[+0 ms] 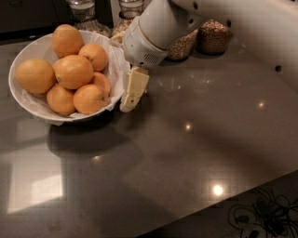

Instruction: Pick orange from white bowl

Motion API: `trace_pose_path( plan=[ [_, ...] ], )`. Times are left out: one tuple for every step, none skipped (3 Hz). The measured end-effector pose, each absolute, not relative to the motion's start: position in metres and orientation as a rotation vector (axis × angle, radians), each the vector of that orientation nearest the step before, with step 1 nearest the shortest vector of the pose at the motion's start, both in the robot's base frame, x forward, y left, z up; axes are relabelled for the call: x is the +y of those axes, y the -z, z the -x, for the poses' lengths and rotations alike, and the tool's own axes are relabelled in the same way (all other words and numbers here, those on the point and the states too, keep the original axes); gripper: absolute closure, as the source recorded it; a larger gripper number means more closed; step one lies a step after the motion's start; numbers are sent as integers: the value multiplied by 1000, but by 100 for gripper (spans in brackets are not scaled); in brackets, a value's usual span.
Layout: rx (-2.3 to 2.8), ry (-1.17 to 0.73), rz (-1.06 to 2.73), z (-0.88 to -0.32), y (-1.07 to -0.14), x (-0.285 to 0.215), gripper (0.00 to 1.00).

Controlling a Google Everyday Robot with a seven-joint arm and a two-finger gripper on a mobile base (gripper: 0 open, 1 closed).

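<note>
The white bowl (28, 100), lined with white paper, stands at the left of the dark counter and holds several oranges. The large orange (73, 71) lies at the middle of the pile, on top. A slightly yellower big orange (35, 75) lies at the bowl's left, and smaller oranges surround them. My gripper (132, 90), cream-coloured, hangs from the white arm (153, 32) just outside the bowl's right rim, low over the counter. It is to the right of the large orange and holds nothing that I can see.
Glass jars stand along the back: two behind the bowl (84, 11) (128, 9) and two with grain-like filling behind the arm (184, 44) (214, 37). The counter's front edge runs diagonally at the bottom right, with dark cables (260, 216) below it.
</note>
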State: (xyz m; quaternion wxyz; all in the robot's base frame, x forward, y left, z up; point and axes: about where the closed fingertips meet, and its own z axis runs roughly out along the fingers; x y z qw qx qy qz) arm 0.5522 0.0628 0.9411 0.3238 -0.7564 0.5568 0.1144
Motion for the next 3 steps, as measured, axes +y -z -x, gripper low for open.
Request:
trace_pose_path(
  plan=[
    [1352,-342,1997,-561,-940,96,0],
    [1352,-342,1997,-561,-940,97,0],
    [1352,-368,1983,-563,-942,105,0]
  ],
)
